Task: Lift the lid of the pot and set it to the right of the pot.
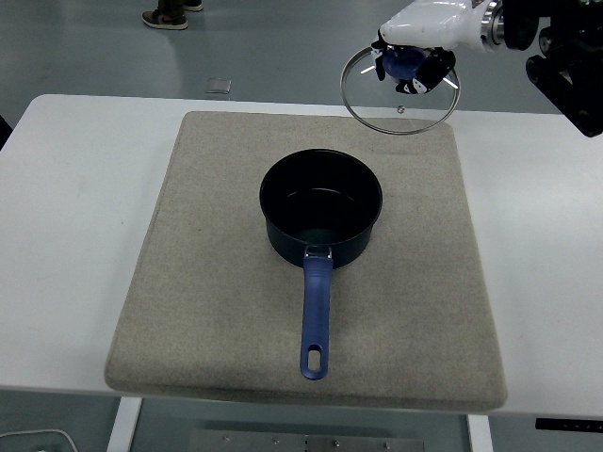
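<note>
A dark blue pot (321, 207) with a long blue handle (315, 315) pointing toward me stands uncovered in the middle of the grey mat (217, 282). The glass lid (400, 104) with a metal rim hangs tilted in the air, up and to the right of the pot, over the mat's far right corner. My right hand (415, 64), white-backed with black fingers, is shut on the lid's blue knob (400, 63). The left arm does not show.
The mat lies on a white table (75, 217), with bare mat and table surface to the right of the pot. A person's shoes (170, 13) show on the floor at the top left. A small square plate (219, 85) lies on the floor behind the table.
</note>
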Controlling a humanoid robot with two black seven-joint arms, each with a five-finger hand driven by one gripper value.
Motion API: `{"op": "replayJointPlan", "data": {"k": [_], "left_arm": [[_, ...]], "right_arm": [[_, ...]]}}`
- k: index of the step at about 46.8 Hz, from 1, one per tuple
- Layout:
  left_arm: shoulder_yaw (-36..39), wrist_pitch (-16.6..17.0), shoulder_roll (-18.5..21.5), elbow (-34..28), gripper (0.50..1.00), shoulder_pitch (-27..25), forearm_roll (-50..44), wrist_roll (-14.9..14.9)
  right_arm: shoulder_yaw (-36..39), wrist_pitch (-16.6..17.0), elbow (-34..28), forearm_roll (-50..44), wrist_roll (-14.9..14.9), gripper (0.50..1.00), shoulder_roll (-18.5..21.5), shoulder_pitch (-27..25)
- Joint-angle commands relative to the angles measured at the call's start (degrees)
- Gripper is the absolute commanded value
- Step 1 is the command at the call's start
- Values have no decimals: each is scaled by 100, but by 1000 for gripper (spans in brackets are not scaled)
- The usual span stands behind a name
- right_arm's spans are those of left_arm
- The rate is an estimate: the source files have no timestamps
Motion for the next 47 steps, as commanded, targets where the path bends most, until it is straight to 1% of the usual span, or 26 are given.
{"op": "replayJointPlan", "data": {"k": [1, 5, 12, 19, 27, 35, 47], "left_arm": [[-1, 2, 0, 0, 1000, 2, 0, 0], [-1, 2, 0, 0, 1000, -6, 0, 0], [-1, 2, 0, 0, 1000, 2, 0, 0], [-1, 2, 0, 0, 1000, 2, 0, 0], [-1, 2, 0, 0, 1000, 2, 0, 0], [-1, 2, 0, 0, 1000, 2, 0, 0], [-1, 2, 0, 0, 1000, 2, 0, 0]], "right_arm": [[-2, -19, -76, -13, 0, 500, -26, -63], [-45, -54, -120, -13, 0, 500, -52, -124], [-397, -151, -155, -4, 0, 500, -69, -195], [-450, -151, -173, -4, 0, 500, -131, -327], [-634, -151, -173, 5, 0, 500, -140, -362], [-635, -177, -164, 13, 0, 500, -175, -520], [-643, -168, -138, 31, 0, 500, -175, -547]]}}
